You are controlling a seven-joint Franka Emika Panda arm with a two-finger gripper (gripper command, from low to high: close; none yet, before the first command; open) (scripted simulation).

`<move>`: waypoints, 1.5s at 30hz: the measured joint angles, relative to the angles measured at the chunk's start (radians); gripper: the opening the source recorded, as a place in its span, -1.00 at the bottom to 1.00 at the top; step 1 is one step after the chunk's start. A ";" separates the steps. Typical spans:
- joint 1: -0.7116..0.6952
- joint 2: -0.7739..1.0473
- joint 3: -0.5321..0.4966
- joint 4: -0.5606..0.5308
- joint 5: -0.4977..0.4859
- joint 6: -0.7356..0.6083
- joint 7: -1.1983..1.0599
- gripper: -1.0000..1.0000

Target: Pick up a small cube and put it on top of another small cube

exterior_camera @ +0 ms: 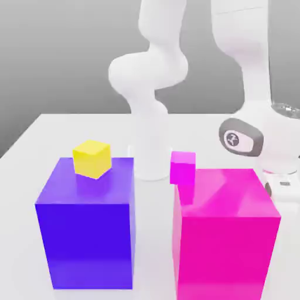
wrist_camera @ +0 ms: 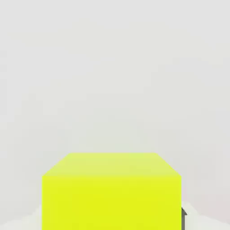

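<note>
**Lime cube close under the hand**

In the hand view the small lime yellow-green cube (wrist_camera: 111,193) sits right at the gripper, on a pale surface; whether the jaws clamp it cannot be told. To the right of the big magenta block (exterior_camera: 225,234), the arm (exterior_camera: 258,140) reaches down beside it.

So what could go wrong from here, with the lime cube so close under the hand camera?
The arm works right beside the big magenta block; lifting the lime cube may brush it. The golden cube sits near the edge of the blue block, so a stacking nudge might push it off.
</note>
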 joint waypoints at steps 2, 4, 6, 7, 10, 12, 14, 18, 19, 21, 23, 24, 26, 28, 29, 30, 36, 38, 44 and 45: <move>-0.018 -0.063 0.025 -0.012 0.030 -0.050 -0.022 -1.00; -0.029 -0.133 0.045 -0.025 0.071 -0.107 -0.053 -1.00; -0.030 -0.164 0.052 -0.023 0.067 -0.129 -0.085 -1.00; -0.032 -0.168 0.047 -0.010 0.048 -0.132 -0.101 -1.00; -0.049 -0.180 0.024 0.048 -0.008 -0.154 -0.156 -1.00; -0.067 -0.189 0.007 0.092 -0.043 -0.172 -0.195 -1.00; -0.087 -0.199 -0.008 0.137 -0.077 -0.190 -0.234 -1.00; -0.160 -0.248 -0.044 0.236 -0.097 -0.268 -0.323 -1.00; -0.185 -0.267 -0.053 0.263 -0.091 -0.297 -0.345 -1.00; -0.186 -0.305 -0.070 0.293 -0.061 -0.352 -0.357 -1.00; -0.203 -0.341 -0.096 0.292 -0.017 -0.403 -0.327 -1.00; -0.216 -0.360 -0.107 0.287 0.004 -0.427 -0.305 -1.00; -0.231 -0.399 -0.116 0.277 0.043 -0.478 -0.255 -1.00; -0.244 -0.438 -0.125 0.266 0.074 -0.529 -0.198 -1.00; -0.251 -0.459 -0.129 0.261 0.086 -0.555 -0.168 -1.00; -0.260 -0.480 -0.134 0.255 0.097 -0.581 -0.136 -1.00; -0.323 -0.608 -0.146 0.222 0.136 -0.738 0.075 -1.00; -0.356 -0.652 -0.138 0.211 0.144 -0.790 0.148 -1.00; -0.442 -0.778 -0.118 0.176 0.150 -0.941 0.385 -1.00; -0.449 -0.780 -0.115 0.159 0.150 -0.929 0.404 -1.00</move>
